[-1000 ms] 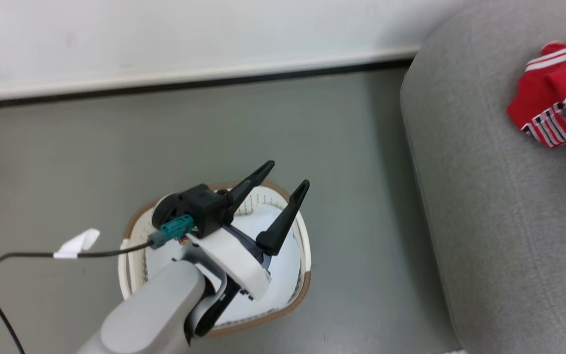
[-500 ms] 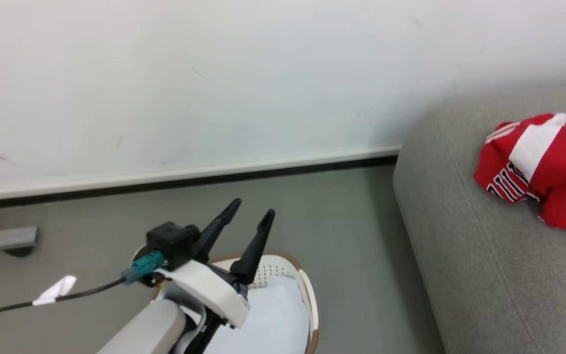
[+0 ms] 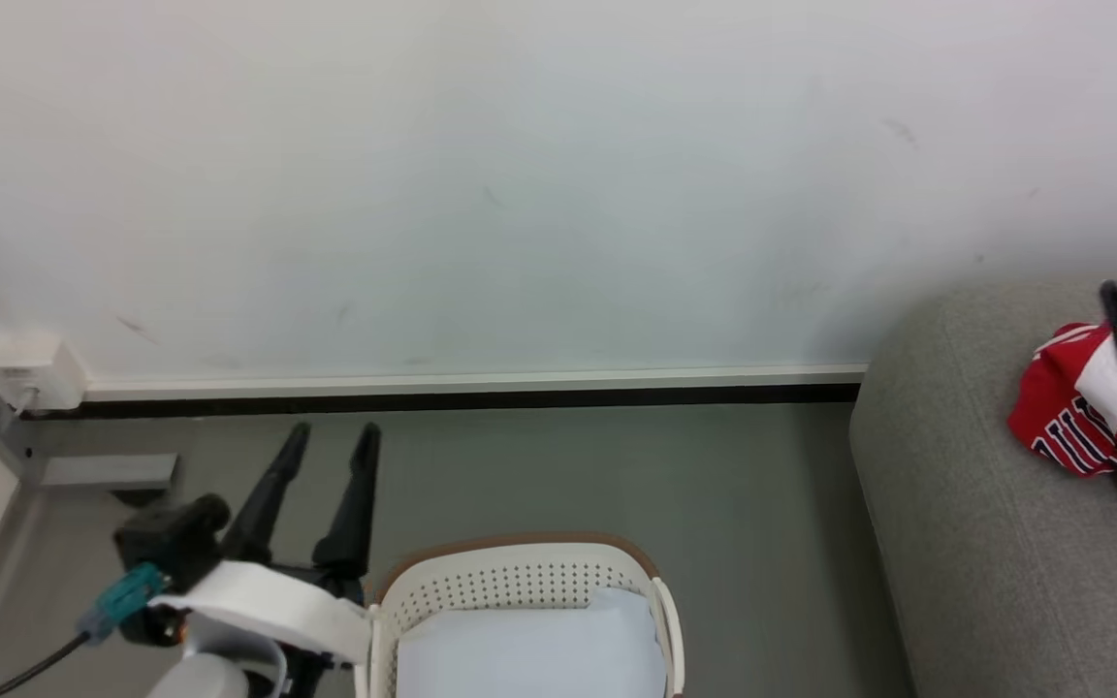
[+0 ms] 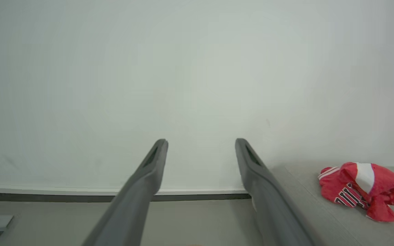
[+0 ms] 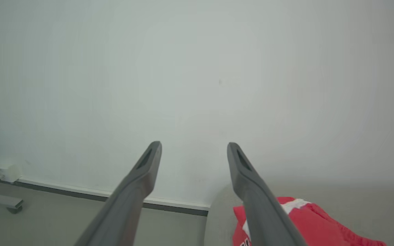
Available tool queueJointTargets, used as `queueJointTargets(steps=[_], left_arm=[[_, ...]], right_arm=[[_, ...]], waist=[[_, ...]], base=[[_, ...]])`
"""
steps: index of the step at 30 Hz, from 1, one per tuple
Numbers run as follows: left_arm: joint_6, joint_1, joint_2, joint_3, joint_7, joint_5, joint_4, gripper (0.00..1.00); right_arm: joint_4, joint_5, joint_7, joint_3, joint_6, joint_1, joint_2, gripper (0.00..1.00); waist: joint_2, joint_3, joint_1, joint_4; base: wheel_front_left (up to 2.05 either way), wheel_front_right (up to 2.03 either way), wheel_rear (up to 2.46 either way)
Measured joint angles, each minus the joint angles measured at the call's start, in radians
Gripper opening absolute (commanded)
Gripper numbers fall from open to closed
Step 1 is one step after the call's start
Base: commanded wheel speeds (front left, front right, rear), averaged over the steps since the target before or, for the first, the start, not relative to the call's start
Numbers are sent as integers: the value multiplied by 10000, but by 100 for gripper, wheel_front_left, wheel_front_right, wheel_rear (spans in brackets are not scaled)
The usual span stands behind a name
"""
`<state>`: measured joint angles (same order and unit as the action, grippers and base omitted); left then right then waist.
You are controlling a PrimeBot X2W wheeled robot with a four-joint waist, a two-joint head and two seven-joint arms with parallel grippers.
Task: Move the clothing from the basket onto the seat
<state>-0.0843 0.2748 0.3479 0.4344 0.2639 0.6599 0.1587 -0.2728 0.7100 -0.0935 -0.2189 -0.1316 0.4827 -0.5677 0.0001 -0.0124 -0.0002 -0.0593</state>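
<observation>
Soft and light, probably best pinched at a raised fold, the clothing (image 3: pixel 1053 412) lay crumpled on the seat (image 3: pixel 985 553) at the frame's right, left hand (image 3: pixel 334 428) and right hand (image 5: pixel 193 144) both spread, empty.

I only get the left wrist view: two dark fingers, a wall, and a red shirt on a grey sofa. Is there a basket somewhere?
Observer: Yes. The head view shows a white basket on the floor, beside the left gripper.
Operator: What's inside it?
Observer: A plain white cloth; no red fabric in the part that shows.
Operator: Where's the other gripper?
Observer: The right gripper is open and holds nothing; the red shirt lies on the sofa near its fingers.
</observation>
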Motion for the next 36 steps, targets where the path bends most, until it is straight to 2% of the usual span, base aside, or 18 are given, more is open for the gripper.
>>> queueJointTargets(steps=[6, 10, 14, 18, 22, 30, 36], left_arm=[[-341, -976, -94, -1488, 2, -523, -311, 100], [-399, -1698, -447, -2265, 0, -1034, -318, 100], [-382, -2237, -894, -2800, 2, -1758, -230, 100], [-48, -2514, -1298, -3329, 2, -2698, -284, 100], [424, -2696, -1766, -3632, 2, -3319, -42, 100], [1306, -2752, -2414, -4219, 2, -4086, 451, 100], [1634, -2744, -2685, -4539, 2, -4495, 646, 100]], right_arm=[[324, -1072, 1164, 408, -2, -1195, 1356, 100], [397, -1277, 1987, 717, -2, -2152, 2330, 100], [337, -1785, 2800, 1024, -2, -2954, 2857, 100], [240, -2061, 3331, 1080, -2, -3479, 3346, 100], [86, -2410, 3515, 974, -2, -3981, 3545, 100], [408, -2963, 3557, 610, -2, -4104, 3824, 100], [414, -3037, 3559, 539, -2, -4082, 3973, 100]], waist=[[0, -39, 1, 360], [0, -35, 1, 539], [0, -18, 2, 591], [0, 3, 2, 593], [0, 9, 2, 620], [0, 18, 2, 506], [0, 17, 2, 502]], base=[[0, 0, 0], [0, 0, 0], [0, 0, 0], [0, 0, 0], [0, 0, 0], [0, 0, 0], [0, 0, 0]])
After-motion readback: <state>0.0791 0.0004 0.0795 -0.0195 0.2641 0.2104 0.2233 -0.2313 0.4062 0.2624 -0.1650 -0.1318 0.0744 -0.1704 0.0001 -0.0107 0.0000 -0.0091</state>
